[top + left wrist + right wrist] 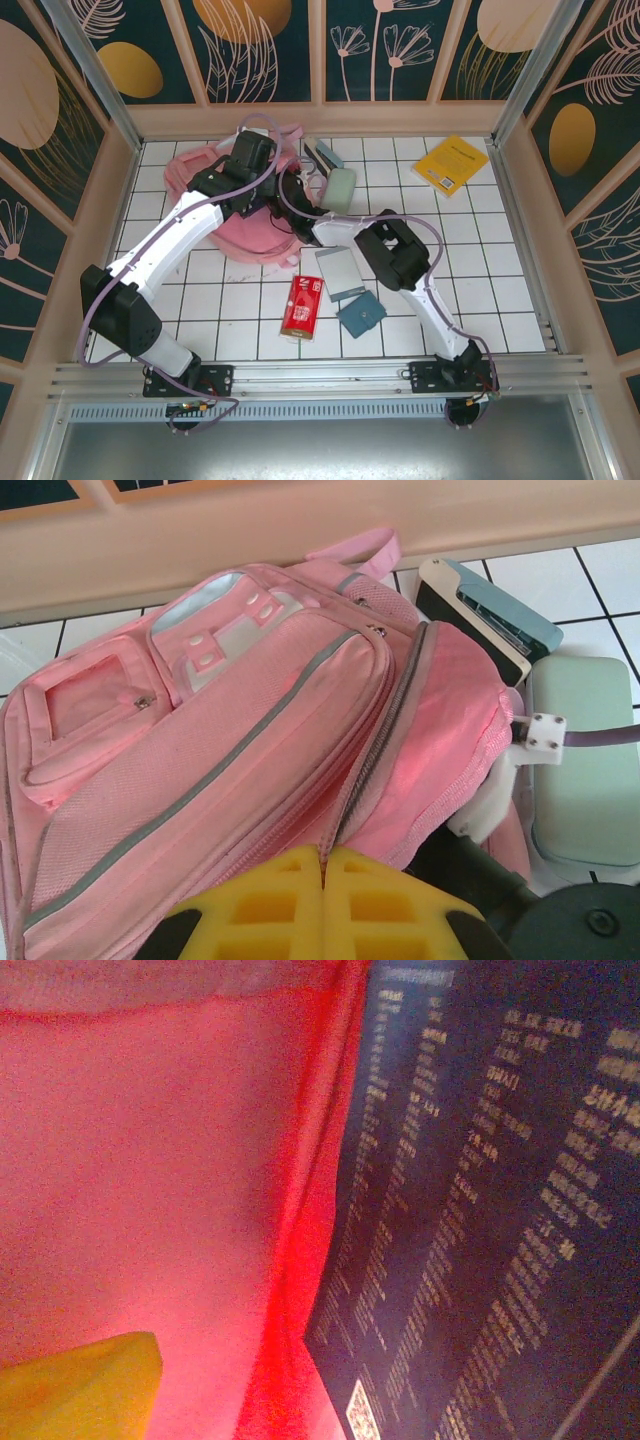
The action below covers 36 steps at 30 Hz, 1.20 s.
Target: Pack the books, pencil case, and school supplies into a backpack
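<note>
Up by the back wall, left of centre on the table, the backpack lies flat. It is pink, and the left wrist view has its front pockets and pale strip facing up. At its near edge the left gripper has its yellow fingers pressed tight together; I cannot tell whether fabric is pinched between them. The right wrist view adds the inside: red-pink lining and one navy book with fine pale print. The right gripper is in there with its jaws wide, and one yellow finger is clear of the book. From overhead I count the loose things, all to the right of the backpack. One stapler and one mint pencil case sit just beside it, and one yellow book lies well apart. Nearer the arm bases lie one silver-grey pad, one teal square and one red packet. The table is white square tile with dark grout. Pale wooden posts frame dark teal panels printed with gold and peach flowers.
</note>
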Each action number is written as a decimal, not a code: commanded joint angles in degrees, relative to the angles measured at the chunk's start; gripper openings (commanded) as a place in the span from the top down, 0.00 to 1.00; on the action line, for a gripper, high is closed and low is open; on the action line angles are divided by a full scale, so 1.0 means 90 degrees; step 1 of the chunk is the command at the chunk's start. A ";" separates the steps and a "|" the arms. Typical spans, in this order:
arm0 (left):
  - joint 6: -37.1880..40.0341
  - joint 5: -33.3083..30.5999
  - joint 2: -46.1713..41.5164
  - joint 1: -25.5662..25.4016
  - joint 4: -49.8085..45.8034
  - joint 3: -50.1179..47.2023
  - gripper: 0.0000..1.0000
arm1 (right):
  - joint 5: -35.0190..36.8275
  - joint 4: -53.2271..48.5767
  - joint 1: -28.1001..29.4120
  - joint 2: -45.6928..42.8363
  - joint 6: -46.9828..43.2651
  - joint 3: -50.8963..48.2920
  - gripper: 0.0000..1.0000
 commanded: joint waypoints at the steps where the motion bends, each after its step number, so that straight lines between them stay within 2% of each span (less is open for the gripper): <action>1: -0.0066 0.0001 -0.0280 0.0050 0.0483 0.0024 1.00 | -0.0450 -0.0515 -0.0005 -0.0711 -0.0499 -0.0169 0.10; 5: -0.0078 0.0025 -0.0259 0.0063 0.0474 0.0012 1.00 | -0.0627 -0.0851 -0.0027 -0.1154 -0.0773 -0.0581 0.09; 8: -0.0073 0.0037 -0.0270 0.0069 0.0473 0.0037 1.00 | -0.0705 -0.0865 -0.0075 -0.1376 -0.1050 -0.0807 0.16; 12: -0.0076 0.0017 -0.0304 0.0069 0.0478 -0.0007 1.00 | -0.0925 -0.1355 -0.0209 -0.1597 -0.1049 -0.0992 0.17; 18: -0.0082 0.0114 -0.0263 0.0084 0.0475 0.0025 1.00 | -0.1015 -0.1203 -0.0361 -0.1959 -0.1235 -0.1582 0.18; 21: -0.0084 0.0118 -0.0263 0.0079 0.0473 0.0019 1.00 | -0.1517 -0.1398 -0.0424 -0.1635 -0.1253 -0.1212 0.24; 24: -0.0096 0.0123 -0.0290 0.0084 0.0482 0.0020 1.00 | -0.1666 -0.1779 -0.0366 -0.1255 -0.1325 -0.0675 0.24; 30: -0.0091 0.0147 -0.0292 0.0083 0.0483 0.0018 1.00 | -0.1454 -0.2451 -0.0329 -0.0755 -0.1225 -0.0060 0.21; 36: -0.0096 0.0160 -0.0303 0.0081 0.0483 0.0025 1.00 | -0.1188 -0.2795 -0.0320 -0.0700 -0.1100 -0.0049 0.19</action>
